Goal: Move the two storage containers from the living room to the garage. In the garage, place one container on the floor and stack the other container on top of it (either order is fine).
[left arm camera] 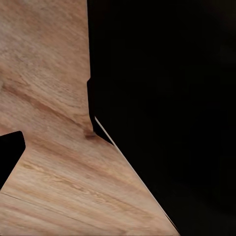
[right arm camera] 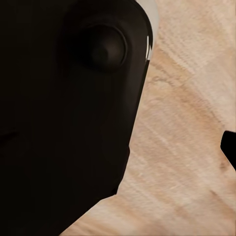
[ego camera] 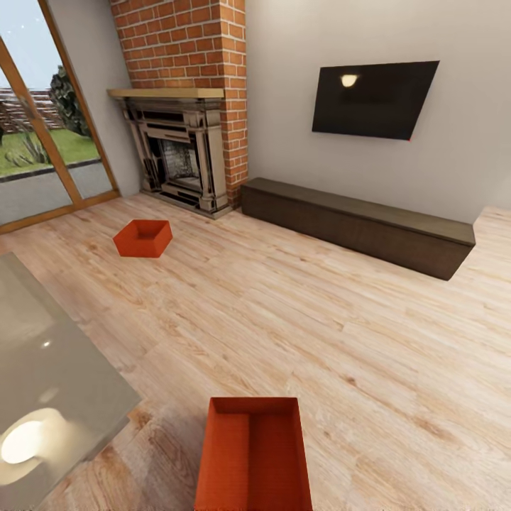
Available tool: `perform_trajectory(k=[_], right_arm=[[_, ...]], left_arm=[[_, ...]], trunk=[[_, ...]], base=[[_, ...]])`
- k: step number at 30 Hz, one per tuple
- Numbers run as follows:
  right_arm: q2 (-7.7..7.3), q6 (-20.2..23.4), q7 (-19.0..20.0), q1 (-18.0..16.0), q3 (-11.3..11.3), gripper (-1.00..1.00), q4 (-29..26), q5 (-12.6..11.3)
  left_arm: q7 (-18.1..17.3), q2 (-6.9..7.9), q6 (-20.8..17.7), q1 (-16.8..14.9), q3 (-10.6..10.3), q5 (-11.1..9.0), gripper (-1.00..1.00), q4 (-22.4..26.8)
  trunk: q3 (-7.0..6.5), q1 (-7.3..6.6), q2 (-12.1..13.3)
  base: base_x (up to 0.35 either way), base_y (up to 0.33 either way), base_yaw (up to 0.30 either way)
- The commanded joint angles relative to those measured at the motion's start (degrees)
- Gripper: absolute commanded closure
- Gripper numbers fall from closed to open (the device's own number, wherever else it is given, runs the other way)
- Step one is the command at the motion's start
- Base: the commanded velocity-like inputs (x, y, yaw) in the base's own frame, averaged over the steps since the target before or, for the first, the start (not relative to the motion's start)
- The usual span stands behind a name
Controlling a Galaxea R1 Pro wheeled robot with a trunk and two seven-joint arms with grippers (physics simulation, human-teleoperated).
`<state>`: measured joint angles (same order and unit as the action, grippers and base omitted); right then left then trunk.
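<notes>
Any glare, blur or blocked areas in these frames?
Head view: lamp glare on the glass table and TV; both storage containers sharp. Left wrist view: dark bodywork blocks the right half. Right wrist view: dark body blocks left, floor soft.

Brick fireplace (ego camera: 186, 106) stood in far corner w/ wood mantel (ego camera: 165, 93) over a metal firebox. TV (ego camera: 374, 99) hung dark on the white wall, tilted, a lamp glare near its top. Long dark bench (ego camera: 358, 223) ran along the wall below it, right of the fireplace. Glass door (ego camera: 42, 142) at far left showed grass outside. Glass table (ego camera: 50, 383) sat near left, reflecting light.
</notes>
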<state>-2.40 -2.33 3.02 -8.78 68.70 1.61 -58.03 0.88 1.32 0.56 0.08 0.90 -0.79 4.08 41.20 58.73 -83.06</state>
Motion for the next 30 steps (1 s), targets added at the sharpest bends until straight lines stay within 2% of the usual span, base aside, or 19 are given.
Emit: perform_trajectory(k=[1, 30], right_arm=[[0.03, -0.22, 0.32, -0.02, 0.47, -1.00, 0.15, -0.59], [0.03, -0.22, 0.32, -0.04, 0.47, -1.00, 0.15, -0.55]], left_arm=[[0.09, -0.01, 0.06, 0.01, 0.07, -0.08, -1.00, 0.05], [0.09, -0.01, 0.06, 0.01, 0.07, -0.08, -1.00, 0.05]], trunk=[[0.13, 0.00, -0.02], [2.76, 0.00, -0.02]], base=[[0.000, 0.000, 0.000], [0.000, 0.000, 0.000]])
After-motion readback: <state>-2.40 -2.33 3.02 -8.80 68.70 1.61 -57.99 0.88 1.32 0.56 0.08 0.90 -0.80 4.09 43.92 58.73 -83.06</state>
